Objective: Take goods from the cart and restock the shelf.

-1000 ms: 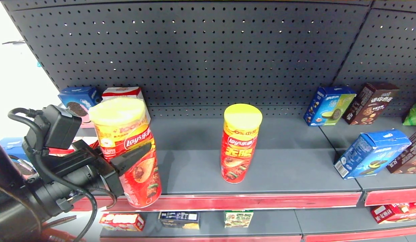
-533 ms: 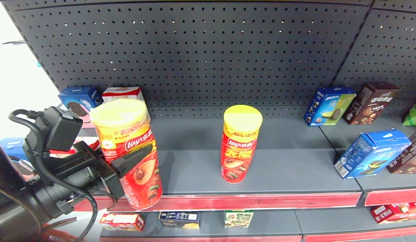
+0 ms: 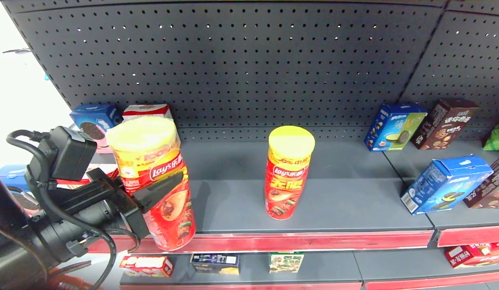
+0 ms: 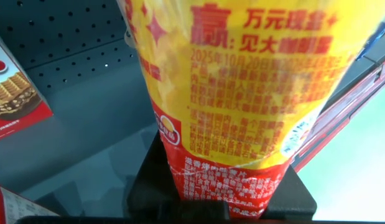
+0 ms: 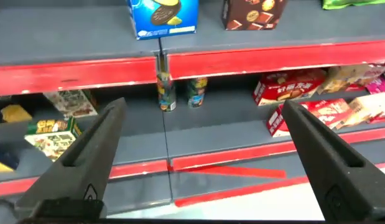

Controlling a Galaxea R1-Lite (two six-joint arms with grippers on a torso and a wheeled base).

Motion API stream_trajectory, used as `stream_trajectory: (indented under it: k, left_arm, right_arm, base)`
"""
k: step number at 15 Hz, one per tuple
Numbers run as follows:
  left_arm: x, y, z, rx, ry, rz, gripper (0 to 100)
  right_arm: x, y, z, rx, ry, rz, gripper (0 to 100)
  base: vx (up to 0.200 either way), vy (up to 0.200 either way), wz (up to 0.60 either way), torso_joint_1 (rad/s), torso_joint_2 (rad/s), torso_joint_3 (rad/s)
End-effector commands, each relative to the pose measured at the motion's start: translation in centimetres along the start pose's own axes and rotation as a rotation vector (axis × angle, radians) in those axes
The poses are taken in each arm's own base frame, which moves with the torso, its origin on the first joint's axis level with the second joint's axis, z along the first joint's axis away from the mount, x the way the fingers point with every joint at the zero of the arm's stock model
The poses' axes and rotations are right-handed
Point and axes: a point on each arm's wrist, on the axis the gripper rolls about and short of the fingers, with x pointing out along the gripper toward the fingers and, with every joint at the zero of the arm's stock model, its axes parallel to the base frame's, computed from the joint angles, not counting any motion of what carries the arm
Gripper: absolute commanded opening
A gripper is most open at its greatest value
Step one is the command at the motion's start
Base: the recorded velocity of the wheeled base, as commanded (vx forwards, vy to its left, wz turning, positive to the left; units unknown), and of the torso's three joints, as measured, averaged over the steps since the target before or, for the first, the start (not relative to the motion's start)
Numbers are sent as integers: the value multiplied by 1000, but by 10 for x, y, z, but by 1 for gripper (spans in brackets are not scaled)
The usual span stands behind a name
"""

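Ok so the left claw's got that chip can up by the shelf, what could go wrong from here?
1. The held chip can leans in the left claw, and its base looks level with the red front lip; pushed straight in, it may catch there.
2. Released leaning this close to the edge, it could topple off the shelf.
3. Pushed too deep, it may shove the red-and-white box behind it.

Shelf (image 3: 346, 201): open deck between my held can (image 3: 152, 177), at the front-left lip, and the standing can (image 3: 287, 173) mid-shelf. Wider open stretch from there to the blue box (image 3: 445, 183) on the right. Cookie boxes (image 3: 146, 110) block the left rear corner. The pegboard (image 3: 249, 72) closes the back.
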Motion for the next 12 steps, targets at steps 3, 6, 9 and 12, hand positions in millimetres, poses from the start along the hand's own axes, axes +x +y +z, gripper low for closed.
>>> stream_trajectory:
  k: [3, 6, 9, 12]
  left_arm:
    - [-6, -2, 3, 2, -16, -2, 0]
    - [-5, -4, 4, 3, -20, -16, 0]
    - [-4, -4, 6, 4, -26, -16, 0]
    - [-2, -3, 11, 7, -40, -6, 0]
  right_arm:
    - [2, 6, -2, -29, -48, 260, 100]
    - [3, 6, -9, -1, -18, 241, 100]
    - [3, 6, -9, 1, -17, 239, 100]
    - [3, 6, -9, 1, -17, 239, 100]
  base:
    - [0, 0, 0, 0, 0, 0]
    - [0, 0, 0, 0, 0, 0]
    - [0, 0, 0, 0, 0, 0]
    - [0, 0, 0, 0, 0, 0]
